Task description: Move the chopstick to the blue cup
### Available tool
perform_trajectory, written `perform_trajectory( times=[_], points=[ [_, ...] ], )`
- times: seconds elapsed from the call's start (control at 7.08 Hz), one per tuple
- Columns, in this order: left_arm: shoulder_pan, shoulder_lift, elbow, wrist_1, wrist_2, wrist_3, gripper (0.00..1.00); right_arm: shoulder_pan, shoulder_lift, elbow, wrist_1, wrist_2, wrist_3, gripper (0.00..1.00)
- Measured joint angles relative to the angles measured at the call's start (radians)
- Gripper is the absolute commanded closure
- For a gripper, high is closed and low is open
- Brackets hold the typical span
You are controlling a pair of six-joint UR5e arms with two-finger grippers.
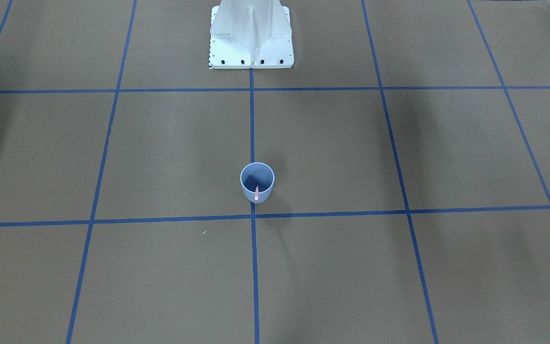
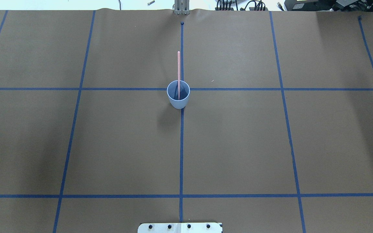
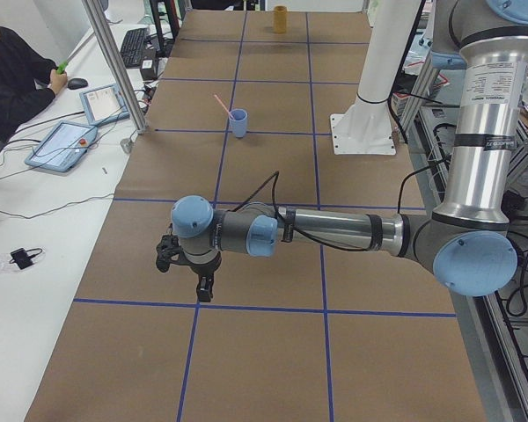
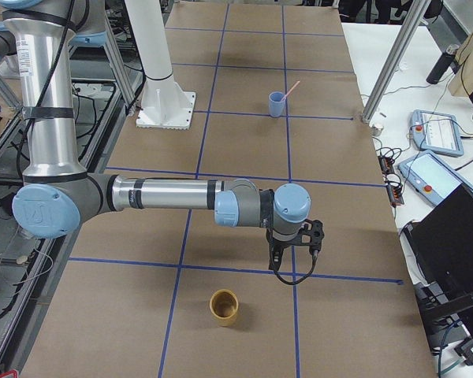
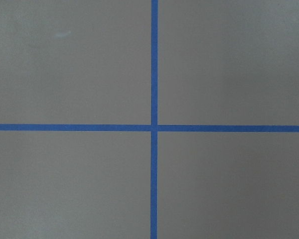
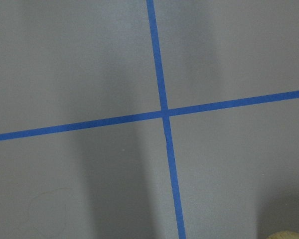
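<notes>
Brown paper (image 2: 115, 145) crossed by blue tape lines (image 2: 181, 155) covers the table, where the chopstick (image 2: 178, 69) stands tilted inside the blue cup (image 2: 178, 103), leaning away from the robot, while the left gripper (image 3: 184, 276) and right gripper (image 4: 294, 257) hang well apart from it, and I cannot tell whether their fingers are apart or together.

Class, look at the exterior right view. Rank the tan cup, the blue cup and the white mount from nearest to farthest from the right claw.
1. The tan cup: plainly nearest the right claw, just on its camera side and a little toward the robot.
2. The blue cup and the white mount: both lie far up the table, the cup straight beyond the claw and the mount off toward the robot's side. Of these two, the cup is nearer.
</notes>
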Motion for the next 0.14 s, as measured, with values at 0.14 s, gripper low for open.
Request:
perform_trajectory(
  times=[0.14],
  points=[
    [0.0, 0.0, 0.0, -0.002, 0.0, 0.0, 0.02, 0.001, 0.0, 0.0, 0.0, -0.001, 0.0, 0.0]
  ],
)
